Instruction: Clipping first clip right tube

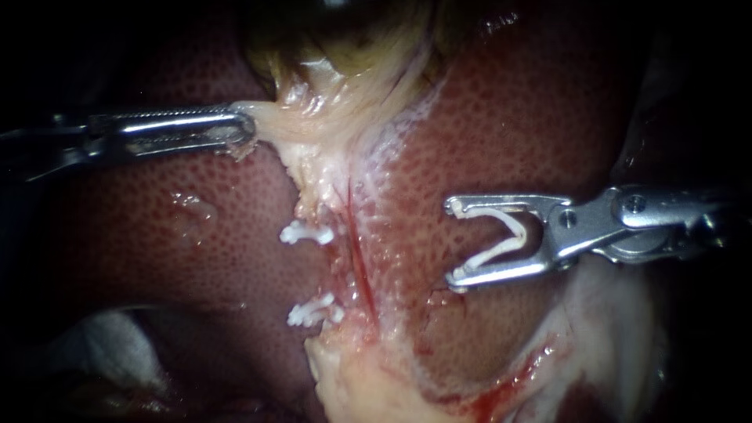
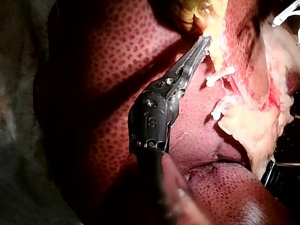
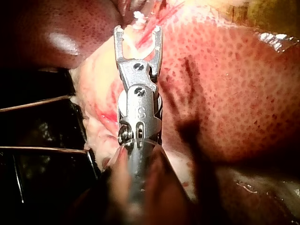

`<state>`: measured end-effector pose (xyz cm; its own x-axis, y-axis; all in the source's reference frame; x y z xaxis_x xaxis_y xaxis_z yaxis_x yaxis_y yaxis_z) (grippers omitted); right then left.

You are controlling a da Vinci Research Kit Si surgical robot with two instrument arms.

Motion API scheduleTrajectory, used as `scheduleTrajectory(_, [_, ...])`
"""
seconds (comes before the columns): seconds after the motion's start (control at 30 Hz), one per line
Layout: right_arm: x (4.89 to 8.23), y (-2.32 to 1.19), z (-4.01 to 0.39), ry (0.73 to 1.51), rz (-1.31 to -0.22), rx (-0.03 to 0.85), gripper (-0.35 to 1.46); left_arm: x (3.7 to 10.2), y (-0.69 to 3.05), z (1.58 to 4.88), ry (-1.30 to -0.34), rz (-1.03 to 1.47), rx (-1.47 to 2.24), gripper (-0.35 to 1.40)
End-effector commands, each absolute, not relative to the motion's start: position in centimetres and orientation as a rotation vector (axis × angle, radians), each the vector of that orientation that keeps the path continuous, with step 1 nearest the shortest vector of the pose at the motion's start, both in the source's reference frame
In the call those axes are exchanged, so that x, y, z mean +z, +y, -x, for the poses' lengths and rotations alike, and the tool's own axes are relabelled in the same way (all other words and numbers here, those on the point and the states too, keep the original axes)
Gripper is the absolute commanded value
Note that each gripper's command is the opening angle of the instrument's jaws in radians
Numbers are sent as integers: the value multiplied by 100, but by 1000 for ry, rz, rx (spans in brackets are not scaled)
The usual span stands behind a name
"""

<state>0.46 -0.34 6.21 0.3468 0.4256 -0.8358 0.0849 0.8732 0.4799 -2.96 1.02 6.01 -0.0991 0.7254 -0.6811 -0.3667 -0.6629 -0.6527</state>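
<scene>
Right instr [image 1: 452, 243] jaws spread, cradling open clip [image 1: 501, 247] (white) — short of tube [image 1: 356, 251], left instr [image 1: 244, 130] clamping pale tissue [image 1: 313, 125]

We're seeing the liver [image 1: 157, 235] carrying everything: pale tissue strip [image 1: 329, 149] running down frame centre, upper clip [image 1: 307, 233] and lower clip [image 1: 313, 312] sitting just left of the right tube [image 1: 359, 258].

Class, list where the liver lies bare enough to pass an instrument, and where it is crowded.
Free: bare liver above the right instrument and its open clip; more below the left instrument, which grips pale tissue, left of the upper clip and lower clip. Crowded: the middle strip, where those clips and the red tube lie close.
</scene>
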Motion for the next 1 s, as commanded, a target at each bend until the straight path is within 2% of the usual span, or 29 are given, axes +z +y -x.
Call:
scheduleTrajectory(0.03, [622, -35, -47, 1209, -490, 232, 50, 602, 101, 296, -412, 1419, 1851, -35])
scheduleTrajectory(0.27, [639, -49, -64, 1204, -479, 231, 50, 603, 100, 297, -407, 1417, 1851, -35])
scheduleTrajectory(0.73, [719, -82, -96, 1124, -534, 282, 50, 596, 96, 300, -407, 1416, 1850, -35])
scheduleTrajectory(1.0, [745, -95, -112, 1116, -564, 295, 50, 596, 95, 301, -409, 1417, 1851, -35])
